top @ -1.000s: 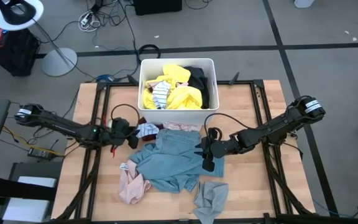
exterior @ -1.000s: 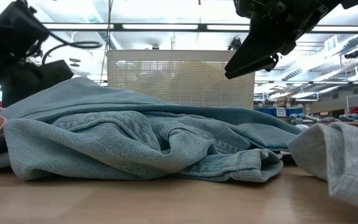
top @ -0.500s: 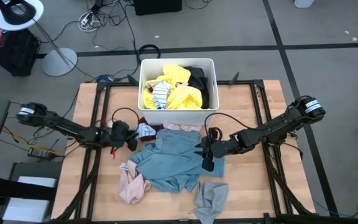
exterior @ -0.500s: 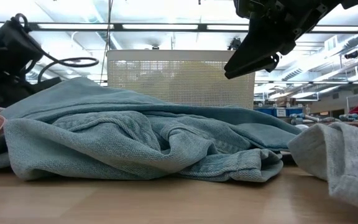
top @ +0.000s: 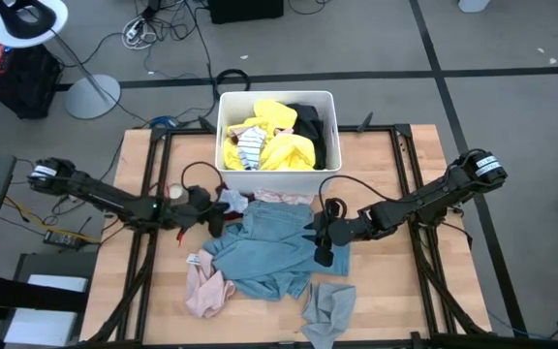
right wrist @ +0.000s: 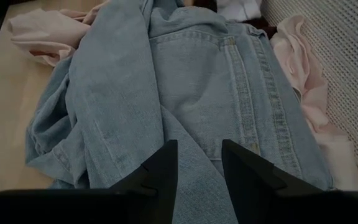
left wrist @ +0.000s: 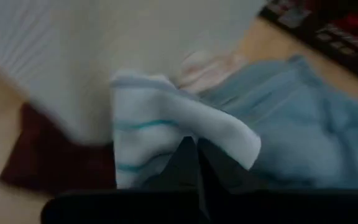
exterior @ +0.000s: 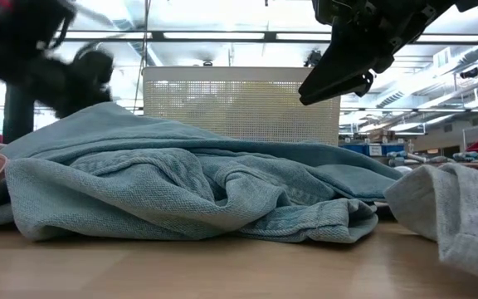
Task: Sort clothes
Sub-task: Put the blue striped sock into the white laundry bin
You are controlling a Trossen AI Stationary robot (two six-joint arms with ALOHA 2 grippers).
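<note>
A light blue denim garment (top: 264,247) (exterior: 181,183) (right wrist: 197,81) lies crumpled at the table's middle. At its far left corner lies a white garment with teal stripes (top: 232,200) (left wrist: 166,124), next to the bin. My left gripper (top: 225,207) (left wrist: 196,149) is shut at this striped garment's edge. My right gripper (top: 320,244) (right wrist: 197,168) (exterior: 338,79) hovers open above the denim's right side, touching nothing. A pink garment (top: 206,291) lies at the near left and a grey one (top: 329,308) (exterior: 455,208) at the near right. My left gripper's shut fingertips (left wrist: 188,152) meet on the striped garment's near edge (left wrist: 185,134), coming in slanting down from the table's left. The picture is blurred, so how many layers are caught cannot be told. The cloth stands up a little in front of the bin wall.
A white bin (top: 223,131) (exterior: 239,104) with yellow, black and striped clothes stands at the far middle. A maroon cloth (left wrist: 36,162) lies by its near left corner, and pale pink cloth (top: 294,199) (right wrist: 303,81) along its near wall.
My left gripper has moved toward the table's right and up, onto the striped garment, and has shut there. The striped garment has shifted slightly to the right with it. The denim garment lies as before.
</note>
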